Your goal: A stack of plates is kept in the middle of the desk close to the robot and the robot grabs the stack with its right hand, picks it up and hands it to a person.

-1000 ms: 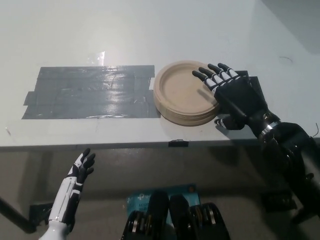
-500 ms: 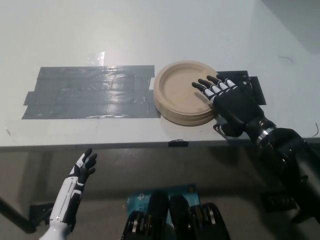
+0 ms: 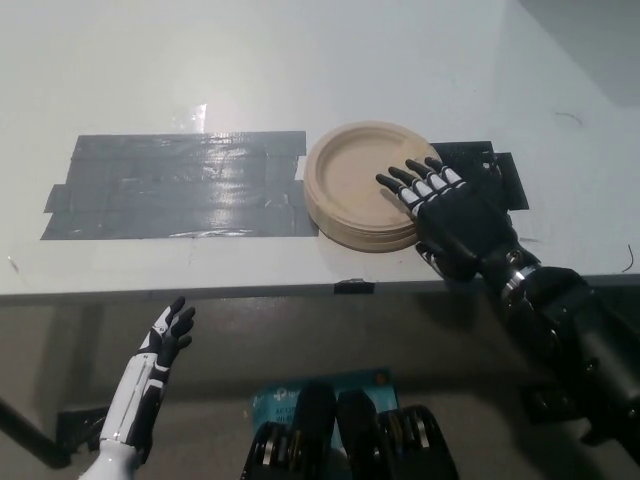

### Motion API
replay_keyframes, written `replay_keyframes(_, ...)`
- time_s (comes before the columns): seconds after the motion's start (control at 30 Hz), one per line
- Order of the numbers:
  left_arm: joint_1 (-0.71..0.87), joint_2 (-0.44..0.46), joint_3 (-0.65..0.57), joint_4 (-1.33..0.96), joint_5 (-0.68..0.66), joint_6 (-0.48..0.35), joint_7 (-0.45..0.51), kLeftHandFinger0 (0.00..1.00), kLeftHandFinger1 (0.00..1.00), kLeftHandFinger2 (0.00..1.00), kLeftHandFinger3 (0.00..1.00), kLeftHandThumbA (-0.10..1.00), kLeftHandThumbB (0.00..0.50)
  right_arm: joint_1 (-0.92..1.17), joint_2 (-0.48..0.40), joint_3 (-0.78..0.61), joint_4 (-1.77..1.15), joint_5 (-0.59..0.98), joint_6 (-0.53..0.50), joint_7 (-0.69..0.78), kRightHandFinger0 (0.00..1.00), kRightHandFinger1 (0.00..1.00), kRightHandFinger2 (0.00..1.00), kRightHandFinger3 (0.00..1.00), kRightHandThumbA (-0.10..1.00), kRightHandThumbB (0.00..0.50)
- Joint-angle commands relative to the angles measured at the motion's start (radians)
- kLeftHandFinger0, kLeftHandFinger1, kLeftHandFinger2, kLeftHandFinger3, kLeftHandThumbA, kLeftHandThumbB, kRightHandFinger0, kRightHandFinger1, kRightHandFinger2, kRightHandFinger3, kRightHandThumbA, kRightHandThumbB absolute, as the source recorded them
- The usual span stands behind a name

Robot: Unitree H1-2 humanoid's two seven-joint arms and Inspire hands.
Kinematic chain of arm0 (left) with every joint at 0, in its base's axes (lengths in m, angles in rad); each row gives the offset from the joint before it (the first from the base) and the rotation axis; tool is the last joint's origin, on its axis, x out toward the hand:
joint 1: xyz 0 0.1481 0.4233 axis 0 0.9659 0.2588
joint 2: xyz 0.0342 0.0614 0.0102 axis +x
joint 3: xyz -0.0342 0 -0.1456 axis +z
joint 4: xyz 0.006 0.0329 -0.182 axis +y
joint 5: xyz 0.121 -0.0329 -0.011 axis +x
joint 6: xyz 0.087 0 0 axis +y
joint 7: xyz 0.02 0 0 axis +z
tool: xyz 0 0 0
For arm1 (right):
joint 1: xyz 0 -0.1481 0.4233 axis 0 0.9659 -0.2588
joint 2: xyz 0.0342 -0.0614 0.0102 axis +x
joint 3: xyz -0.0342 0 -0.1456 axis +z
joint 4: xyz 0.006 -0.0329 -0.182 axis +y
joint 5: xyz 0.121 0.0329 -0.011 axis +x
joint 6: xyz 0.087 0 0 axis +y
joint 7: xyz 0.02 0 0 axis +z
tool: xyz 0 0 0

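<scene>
A stack of tan plates (image 3: 358, 182) lies on the white desk (image 3: 300, 80), close to its front edge and near the middle. My black right hand (image 3: 445, 212) covers the stack's right rim, its fingers (image 3: 410, 183) spread flat over the top plate. The palm sits at the plates' lower right side. The stack rests on the desk and the hand is open. My white left hand (image 3: 165, 338) hangs below the desk edge at the lower left, open and holding nothing.
A wide patch of dark grey tape (image 3: 175, 183) lies on the desk left of the plates. A smaller black tape patch (image 3: 490, 165) shows right of them, partly under my right hand. A blue object (image 3: 275, 400) lies on the floor below.
My right hand has moved down, staying over the right part of the stack. The plates and the left hand have stayed put.
</scene>
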Motion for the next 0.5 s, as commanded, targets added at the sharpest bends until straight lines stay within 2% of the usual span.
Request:
replay_keyframes(0.0,-0.015,0.009,0.003,-0.025,0.001,0.001,-0.005,1.0,1.0,1.0,1.0,1.0,0.0,-0.049,0.025,0.015,0.024,-0.031,-0.021,-0.068,1.0,1.0,1.0,1.0,1.0,0.475)
replay_keyframes(0.37,-0.016,0.005,0.004,-0.027,-0.002,-0.001,-0.003,1.0,1.0,1.0,1.0,1.0,0.0,-0.101,0.049,0.055,0.147,-0.062,-0.018,-0.102,1.0,1.0,1.0,1.0,0.99,0.483)
replay_keyframes(0.43,-0.019,0.003,0.005,-0.028,0.0,0.003,-0.001,1.0,1.0,1.0,1.0,1.0,0.0,-0.125,0.058,0.071,0.195,-0.077,-0.01,-0.114,1.0,1.0,1.0,1.0,0.99,0.498)
replay_keyframes(0.47,-0.023,0.002,0.006,-0.029,0.0,0.01,0.0,1.0,1.0,1.0,1.0,1.0,0.015,-0.158,0.071,0.089,0.266,-0.094,-0.014,-0.153,1.0,1.0,1.0,1.0,0.92,0.5)
